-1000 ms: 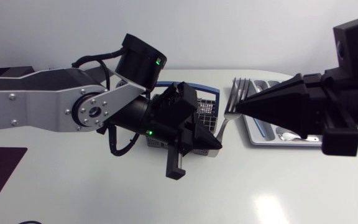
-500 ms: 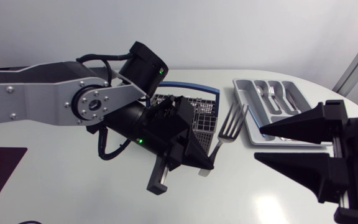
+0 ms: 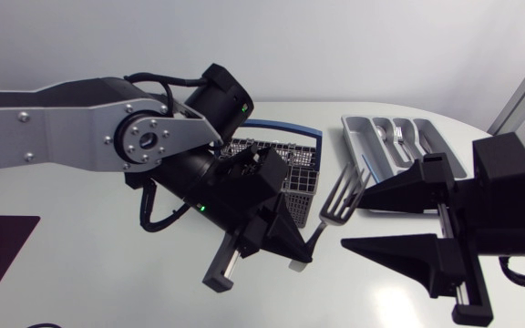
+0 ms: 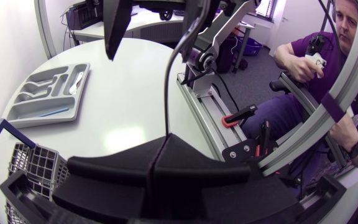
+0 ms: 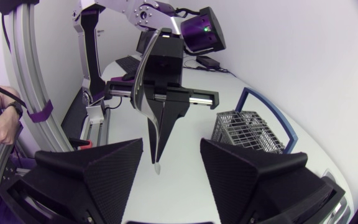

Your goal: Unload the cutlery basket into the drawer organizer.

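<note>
Clamping the fork (image 3: 341, 202), left end effector (image 3: 301, 255) hides its handle; right end effector (image 3: 354, 224) stands apart.

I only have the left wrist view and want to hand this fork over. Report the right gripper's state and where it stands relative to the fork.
Observer: In the head view the right gripper is open, its fingers wide apart.
Operator: Say whether anything is between them.
Observer: Nothing yet. In the right wrist view the fork stands ahead of the fingers, in line with the gap and touching neither.
Operator: Describe my grasp from above.
Observer: In the head view the left gripper is shut on the handle's end. The tines are free and point up toward the organizer.
</note>
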